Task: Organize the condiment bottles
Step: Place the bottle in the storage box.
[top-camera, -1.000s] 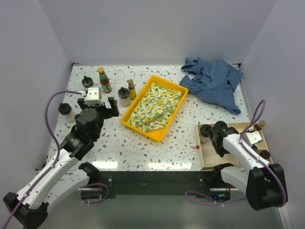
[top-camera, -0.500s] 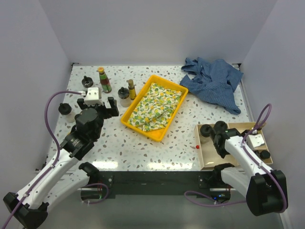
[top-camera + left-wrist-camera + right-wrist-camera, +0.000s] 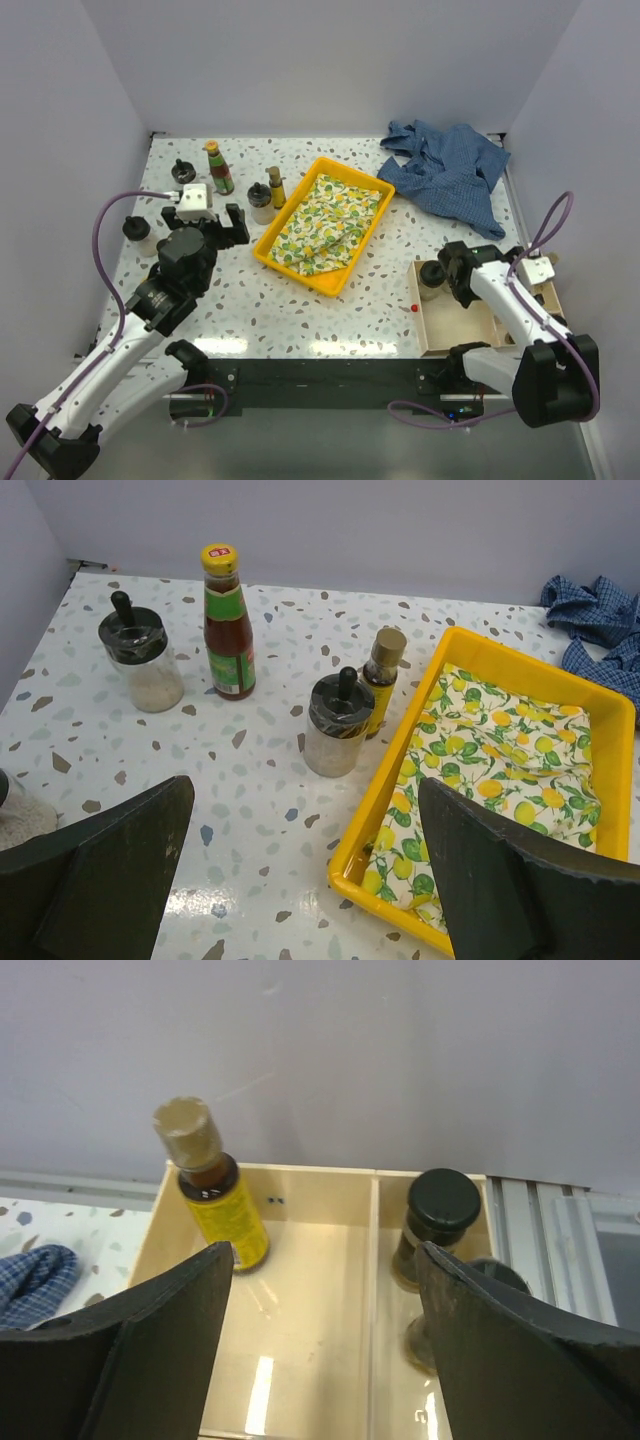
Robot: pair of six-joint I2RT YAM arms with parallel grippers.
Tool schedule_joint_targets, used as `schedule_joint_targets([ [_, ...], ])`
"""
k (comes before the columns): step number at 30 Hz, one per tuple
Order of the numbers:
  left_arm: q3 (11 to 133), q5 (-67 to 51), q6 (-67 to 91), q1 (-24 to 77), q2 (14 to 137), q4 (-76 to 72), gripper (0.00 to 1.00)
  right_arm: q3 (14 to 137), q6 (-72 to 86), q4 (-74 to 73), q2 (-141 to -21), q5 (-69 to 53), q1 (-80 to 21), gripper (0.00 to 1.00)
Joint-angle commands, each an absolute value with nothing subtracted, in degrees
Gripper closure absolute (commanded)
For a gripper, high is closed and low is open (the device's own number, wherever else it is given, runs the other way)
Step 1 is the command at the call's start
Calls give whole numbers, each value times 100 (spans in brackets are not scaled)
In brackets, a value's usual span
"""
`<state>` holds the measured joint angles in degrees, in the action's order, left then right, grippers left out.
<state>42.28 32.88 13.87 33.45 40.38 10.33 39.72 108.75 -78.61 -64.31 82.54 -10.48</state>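
Note:
Several condiment bottles stand at the far left of the table: a red green-labelled bottle (image 3: 228, 630), a clear black-lidded jar (image 3: 143, 660), a second such jar (image 3: 338, 725) and a slim amber bottle (image 3: 381, 680). My left gripper (image 3: 305, 880) hangs open above the table in front of them, holding nothing. At the right, a wooden box (image 3: 300, 1310) holds an amber yellow-labelled bottle (image 3: 215, 1200) in its far right corner and a dark black-lidded jar (image 3: 437, 1222) in the neighbouring compartment. My right gripper (image 3: 320, 1360) is open over the box, empty. Another jar (image 3: 431, 280) stands at the box's left end.
A yellow tray (image 3: 283, 215) lined with a lemon-print cloth lies in the middle. A crumpled blue checked cloth (image 3: 450, 165) sits at the far right. One more jar (image 3: 136, 230) stands near the left edge. A small red dot (image 3: 413, 308) lies beside the box.
My right gripper's jaws have opened wide, and its wrist has shifted toward the far side of the box. The left arm has not moved.

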Motion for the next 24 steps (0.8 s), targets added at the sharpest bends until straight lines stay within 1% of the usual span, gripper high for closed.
schedule_joint_targets([
  [1,4236,3410,1292,3366,3929,756,0,4912,10347,-9035,-6820,10283,-1265,19],
  [3,4236,3410,1266,3366,3885,747,0,5306,9786,-9044,-7030,10292,-1432,19],
  [8,4254,3454,1239,3366,3806,773,0,6098,9387,-9035,-7365,10283,-1819,18],
  [11,4236,3463,1231,3366,3762,756,0,6853,9203,-9035,-7611,10222,-2240,16],
  [12,4228,3463,1222,3366,3753,747,0,7325,8941,-9035,-7724,10161,-2467,15],
  [14,4245,3463,1204,3366,3770,756,0,7837,8562,-9044,-8076,9897,-2697,14],
  [17,4254,3472,1160,3358,3771,756,0,8925,7677,-9044,-8515,9537,-3259,12],
  [19,4263,3489,1151,3366,3762,765,0,9332,7279,-8992,-8805,9178,-3401,12],
  [21,4263,3515,1151,3366,3736,773,0,9702,6009,-8546,-8938,8835,-3507,11],
  [22,4263,3516,1151,3366,3727,765,0,9694,5133,-7151,-8930,8546,-3498,11],
  [23,4263,3516,1151,3366,3692,765,0,9259,2888,-6075,-8660,7525,-3489,11],
  [24,4263,3524,1151,3366,3683,756,0,8950,2117,-5107,-8457,6793,-3463,11],
])
